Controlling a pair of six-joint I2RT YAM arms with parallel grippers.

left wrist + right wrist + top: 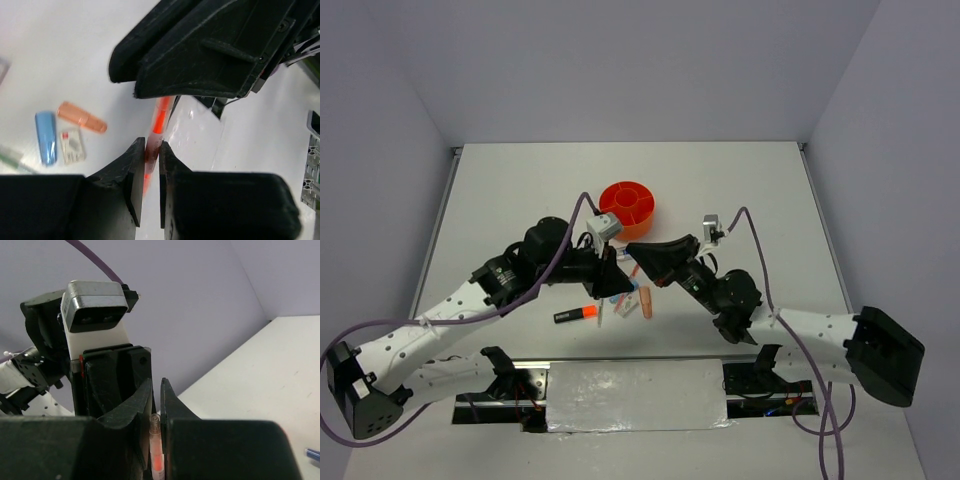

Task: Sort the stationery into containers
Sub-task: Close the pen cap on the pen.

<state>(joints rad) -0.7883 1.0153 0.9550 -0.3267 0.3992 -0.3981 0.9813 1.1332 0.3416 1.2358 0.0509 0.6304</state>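
Note:
A thin clear pen with orange ink [159, 120] is held off the table by both grippers at once. My left gripper [151, 142] is shut on its lower part. My right gripper [156, 382] is shut on the pen [156, 445] near its clear end. In the top view the left gripper [616, 285] and right gripper [635, 250] meet in front of the round orange tub [628, 207]. On the table lie a blue eraser [46, 137], a white eraser [72, 146], a salmon eraser [81, 117] and a black highlighter with an orange cap [577, 315].
The right gripper's black fingers [200, 50] fill the upper part of the left wrist view. A thin greenish pen [12, 160] lies at that view's left edge. A blue tip [312, 454] shows at the right wrist view's right edge. Grey walls enclose the table.

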